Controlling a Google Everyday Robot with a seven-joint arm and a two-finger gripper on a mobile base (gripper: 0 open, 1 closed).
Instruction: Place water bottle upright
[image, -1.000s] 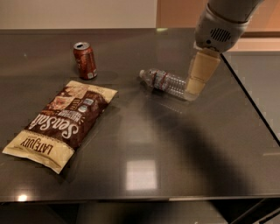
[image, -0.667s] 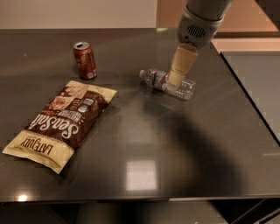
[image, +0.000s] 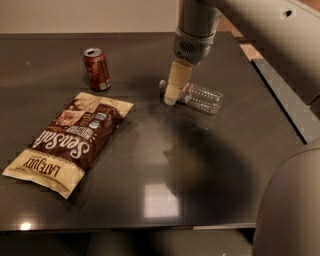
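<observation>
**Camera view, looking down across a dark, glossy counter.** The water bottle, clear and ribbed, lies on its side toward the rear of the counter, right of centre. Its long axis runs roughly left to right at a slight slant, with the base to the right and the neck end to the left.

The end effector, a pale beige tapered piece, hangs from the grey wrist housing of the arm, which enters from the upper right. It points downward with a slight lean to the left. Its tip stands at the bottle's neck end and hides the shoulder, but not the cap, from this view. Whether the end effector is open or closed, and whether it has hold of the bottle, cannot be told from this angle.

A brown-red soda can stands upright at the rear left, well apart from the bottle. A Late July sea-salt snack bag lies flat and slanted at the front left, its upper end near the can but not touching it. A rounded grey part of the robot's body fills the lower right corner.
</observation>
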